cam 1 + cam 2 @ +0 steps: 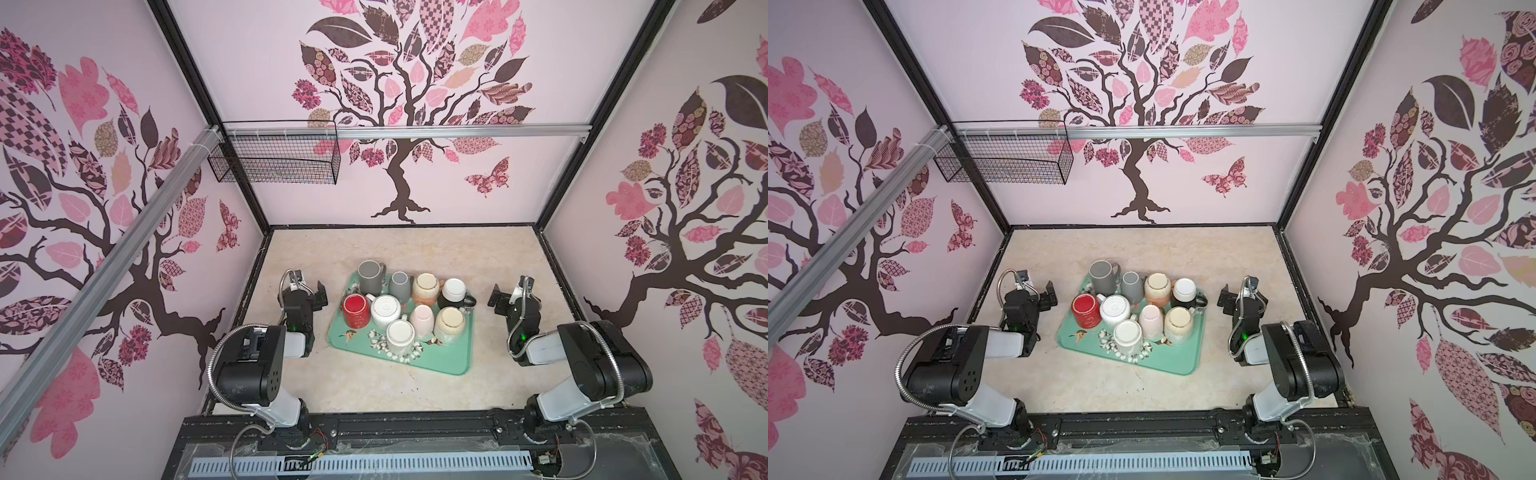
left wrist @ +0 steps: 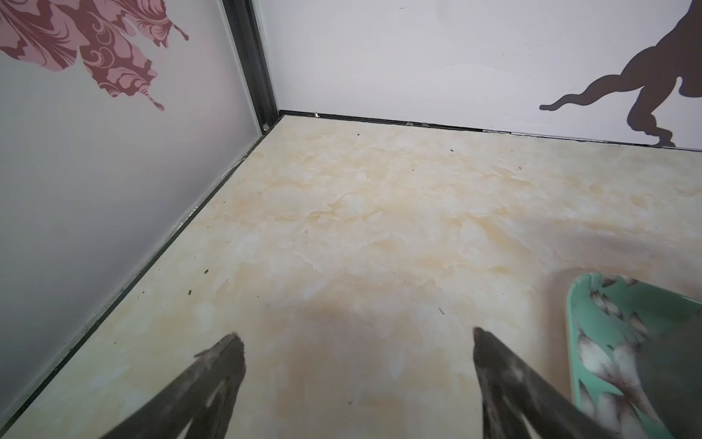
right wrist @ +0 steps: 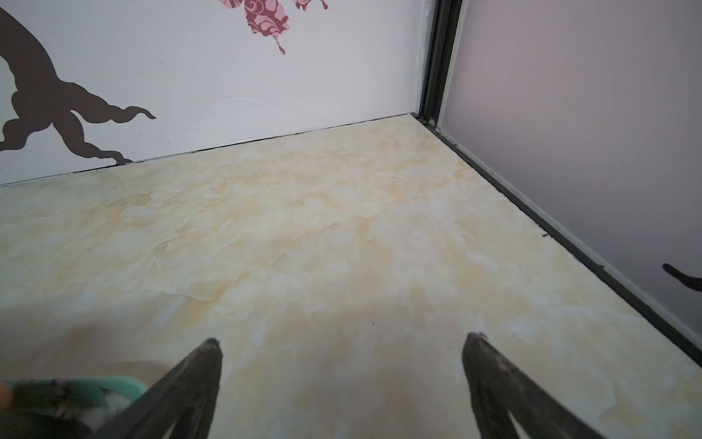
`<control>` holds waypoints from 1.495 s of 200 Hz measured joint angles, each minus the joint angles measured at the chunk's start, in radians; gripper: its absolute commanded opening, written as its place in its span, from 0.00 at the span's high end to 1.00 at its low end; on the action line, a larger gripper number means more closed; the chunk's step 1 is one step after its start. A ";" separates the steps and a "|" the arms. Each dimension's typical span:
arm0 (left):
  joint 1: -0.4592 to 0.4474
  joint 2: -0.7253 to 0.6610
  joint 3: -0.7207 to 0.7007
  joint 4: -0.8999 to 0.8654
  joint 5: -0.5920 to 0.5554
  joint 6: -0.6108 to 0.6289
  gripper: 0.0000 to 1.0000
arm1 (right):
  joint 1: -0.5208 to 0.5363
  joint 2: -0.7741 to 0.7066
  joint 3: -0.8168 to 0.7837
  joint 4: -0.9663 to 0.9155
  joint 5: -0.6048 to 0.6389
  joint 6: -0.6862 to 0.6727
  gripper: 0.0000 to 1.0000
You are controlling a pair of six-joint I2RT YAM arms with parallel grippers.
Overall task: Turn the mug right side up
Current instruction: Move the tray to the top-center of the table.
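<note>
A mint tray (image 1: pixel 440 357) lies on the marbled table (image 1: pixel 374 249); a wire basket (image 1: pixel 274 162) hangs from a rail (image 1: pixel 457 132).

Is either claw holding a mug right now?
No: the left claw and right claw both stand open and empty, flanking the tray.

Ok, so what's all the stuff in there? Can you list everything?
grey mugs: two, grey, tray's far left corner
cream mugs: two, cream, one far row, one near right
black-and-white mug: one, far right
red mug: one, red, left edge
white mugs: two, white, middle and near side
pink mug: one, pale pink, middle
tray: one, mint green, flowered, mid-table
wire basket: one, black, hanging on back rail
table: one, beige marbled
left fingers: two, dark, open, left of tray
right fingers: two, dark, open, right of tray
</note>
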 measured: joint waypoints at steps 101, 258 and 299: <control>0.000 0.000 0.000 0.000 0.000 0.000 0.03 | 0.000 0.000 0.000 0.000 0.000 0.000 0.00; 0.000 0.000 0.000 0.000 0.000 0.000 0.03 | 0.000 -0.009 -0.039 0.049 -0.003 -0.001 0.00; -0.001 -0.026 -0.008 -0.019 -0.024 -0.002 0.03 | 0.000 -0.143 -0.107 0.027 -0.015 0.001 0.00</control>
